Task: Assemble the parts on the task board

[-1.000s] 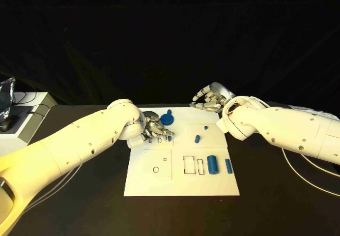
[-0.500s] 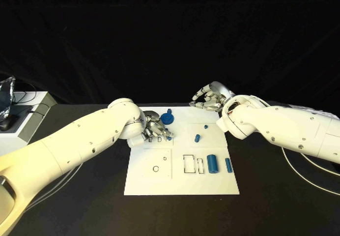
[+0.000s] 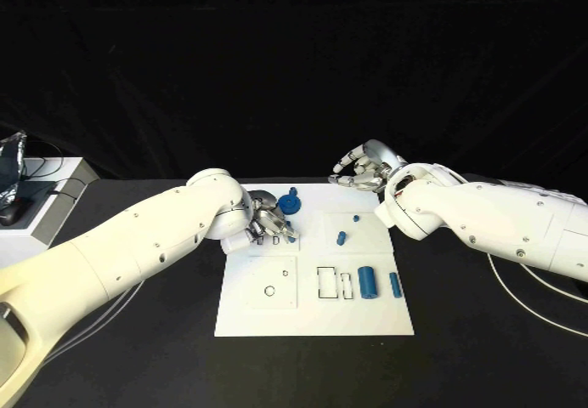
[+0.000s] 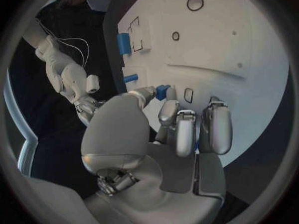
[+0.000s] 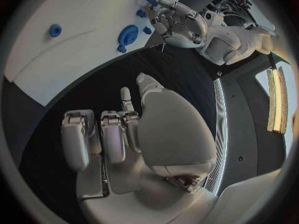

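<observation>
the left hand [image 3: 268,225] hovers low over the far left part of the task board [image 3: 313,319], a small blue part [image 4: 162,91] at its fingertips, whether pinched i cannot tell; the slot [image 4: 189,95] lies just beside it. the right hand [image 3: 363,168], curled on nothing, hangs past the far edge

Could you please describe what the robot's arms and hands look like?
Both arms are smooth, rounded white shells dotted with small dark screw holes. The left arm and right arm each end in a silver metallic hand: left hand, right hand. The fingers are grey, blocky segments. A thin pale cable trails beside the right arm.
</observation>
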Available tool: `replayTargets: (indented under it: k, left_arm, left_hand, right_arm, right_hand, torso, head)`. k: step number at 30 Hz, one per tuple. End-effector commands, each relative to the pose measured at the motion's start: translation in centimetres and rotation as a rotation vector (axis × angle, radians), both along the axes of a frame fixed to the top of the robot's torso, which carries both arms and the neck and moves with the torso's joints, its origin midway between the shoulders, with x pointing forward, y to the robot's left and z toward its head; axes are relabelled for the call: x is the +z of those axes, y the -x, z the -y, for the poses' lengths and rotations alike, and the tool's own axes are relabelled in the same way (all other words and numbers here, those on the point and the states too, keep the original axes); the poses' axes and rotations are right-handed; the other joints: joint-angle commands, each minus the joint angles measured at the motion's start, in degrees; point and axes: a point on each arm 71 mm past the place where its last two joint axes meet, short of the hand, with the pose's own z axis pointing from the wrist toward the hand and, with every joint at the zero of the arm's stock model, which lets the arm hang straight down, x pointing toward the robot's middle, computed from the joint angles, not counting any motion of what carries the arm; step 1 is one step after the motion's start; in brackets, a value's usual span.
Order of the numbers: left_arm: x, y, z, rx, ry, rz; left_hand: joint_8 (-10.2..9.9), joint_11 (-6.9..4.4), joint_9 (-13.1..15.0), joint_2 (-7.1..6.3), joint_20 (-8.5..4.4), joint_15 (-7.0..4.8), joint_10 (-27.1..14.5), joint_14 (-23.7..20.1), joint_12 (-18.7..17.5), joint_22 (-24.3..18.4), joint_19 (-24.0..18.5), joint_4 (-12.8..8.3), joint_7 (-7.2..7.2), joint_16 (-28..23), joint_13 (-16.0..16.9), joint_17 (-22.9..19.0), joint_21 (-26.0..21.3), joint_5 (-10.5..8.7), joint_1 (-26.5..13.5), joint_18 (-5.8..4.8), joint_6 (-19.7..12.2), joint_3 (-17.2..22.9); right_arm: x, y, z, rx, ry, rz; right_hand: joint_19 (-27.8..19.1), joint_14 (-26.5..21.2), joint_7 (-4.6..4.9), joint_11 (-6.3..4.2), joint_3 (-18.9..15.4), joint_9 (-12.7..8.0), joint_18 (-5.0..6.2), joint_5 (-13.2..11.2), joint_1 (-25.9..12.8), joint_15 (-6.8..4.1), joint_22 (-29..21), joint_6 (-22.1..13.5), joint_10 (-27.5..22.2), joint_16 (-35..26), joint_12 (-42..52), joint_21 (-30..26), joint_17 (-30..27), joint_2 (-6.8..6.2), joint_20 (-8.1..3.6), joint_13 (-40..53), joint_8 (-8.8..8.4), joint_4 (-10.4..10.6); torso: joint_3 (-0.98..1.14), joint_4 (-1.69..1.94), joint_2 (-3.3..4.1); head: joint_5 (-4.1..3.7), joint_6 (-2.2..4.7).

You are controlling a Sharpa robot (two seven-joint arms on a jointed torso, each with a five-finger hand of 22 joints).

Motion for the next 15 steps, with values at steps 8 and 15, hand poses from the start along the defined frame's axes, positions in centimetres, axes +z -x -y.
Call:
replayTargets:
  k: [8,15]
  left_arm:
    - [-0.02,0.11,-0.21,0.018,0.056,-0.036]
    - [0.05,0.16,-0.74,0.044,0.089,-0.052]
  left_hand:
    - [2.92,-0.46,5.06,-0.37,-0.23,-0.35,-2.55,5.43,-4.72,-0.92,-0.92,-6.0,-0.7,-0.22,-6.28,13.41,-0.57,0.52,-0.36,0.19,-0.23,13.09]
    - [7.05,-1.12,10.43,-1.68,-0.92,-1.07,-2.23,5.42,-5.75,-0.95,-0.94,-10.33,-1.45,-0.27,-8.51,13.36,-0.62,4.58,-7.21,0.23,-0.13,22.13]
  right_arm:
    - [-0.21,-0.07,-0.02,0.011,0.015,-0.007]
    - [-0.38,-0.09,0.03,0.01,0.017,-0.013]
  right_hand:
    - [4.17,5.15,0.15,-0.1,0.27,0.09,-0.28,0.03,-0.44,-0.11,12.88,-0.4,3.17,-0.17,-0.25,-0.37,11.53,-0.34,-0.08,12.12,0.2,0.14]
    - [4.12,5.12,0.14,-0.1,0.29,0.12,-0.25,0.01,-0.41,-0.11,12.82,-0.44,3.09,-0.22,-0.34,-0.48,11.38,-0.37,-0.08,12.04,0.21,0.11]
  torso:
    - [-0.04,0.03,-0.02]
    - [-0.06,0.13,-0.17]
  head:
    - [-0.09,0.18]
    - [-0.09,0.25]
